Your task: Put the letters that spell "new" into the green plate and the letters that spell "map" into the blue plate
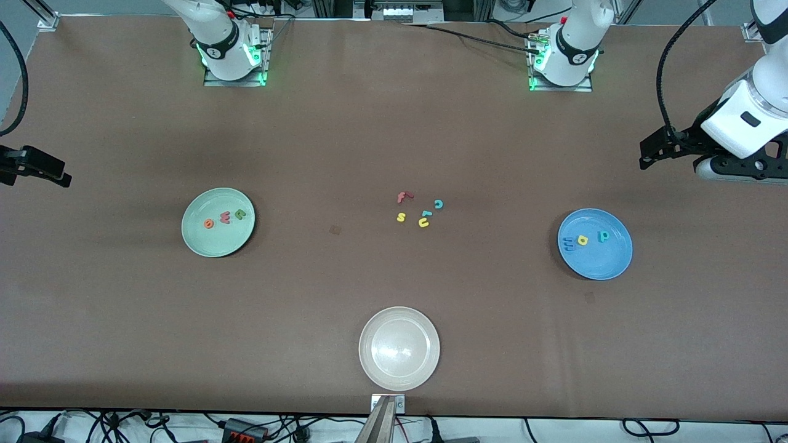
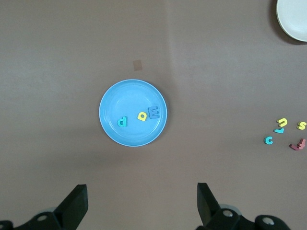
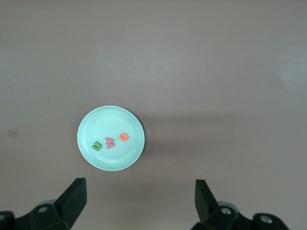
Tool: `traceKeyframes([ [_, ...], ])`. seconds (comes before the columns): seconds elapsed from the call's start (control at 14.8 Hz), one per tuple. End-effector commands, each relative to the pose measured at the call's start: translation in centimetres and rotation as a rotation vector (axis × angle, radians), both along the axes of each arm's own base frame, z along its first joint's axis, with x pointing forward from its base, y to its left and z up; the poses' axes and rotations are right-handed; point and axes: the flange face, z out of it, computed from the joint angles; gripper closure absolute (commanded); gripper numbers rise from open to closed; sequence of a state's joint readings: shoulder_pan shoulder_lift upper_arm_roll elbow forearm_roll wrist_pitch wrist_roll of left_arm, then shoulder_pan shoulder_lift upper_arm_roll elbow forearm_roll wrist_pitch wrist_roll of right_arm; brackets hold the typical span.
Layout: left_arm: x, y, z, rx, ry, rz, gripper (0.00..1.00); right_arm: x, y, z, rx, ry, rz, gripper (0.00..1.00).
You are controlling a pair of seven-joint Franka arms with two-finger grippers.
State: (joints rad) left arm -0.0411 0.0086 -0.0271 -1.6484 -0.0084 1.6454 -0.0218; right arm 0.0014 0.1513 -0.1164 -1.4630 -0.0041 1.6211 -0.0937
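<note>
the green plate is seen toward the right arm's end of the counter, and three letters are laid in it in a row: the orange e, the pinkish-red w and the green n. the same plate is shown in the right wrist view with the three letters lying side by side, none touching the rim.

the blue plate is placed toward the left arm's end of the counter. the blue m, the yellow a and the teal p are held in it, the m and the a just beside each other, the p a little apart.

between the two plates a loose cluster is left on the bare counter: a red f, a teal c, a yellow s, a teal l and a yellow u. an off-white plate is set nearer to the front camera than this cluster.

the left tool is held high over the blue plate, its fingers spread wide apart and nothing between them. the right tool is held high over the green plate, likewise spread apart and empty.
</note>
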Motion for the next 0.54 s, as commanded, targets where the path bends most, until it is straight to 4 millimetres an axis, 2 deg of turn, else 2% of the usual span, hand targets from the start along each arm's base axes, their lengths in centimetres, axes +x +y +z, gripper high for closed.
traceKeyframes([
  [0.0, -0.25, 0.16, 0.51, 0.019, 0.001, -0.020, 0.00, -0.40, -0.50, 0.33, -0.002, 0.004, -0.002, 0.00],
  [0.47, -0.25, 0.16, 0.51, 0.019, 0.001, -0.021, 0.00, -0.43, -0.52, 0.44, -0.004, 0.002, 0.010, 0.00],
])
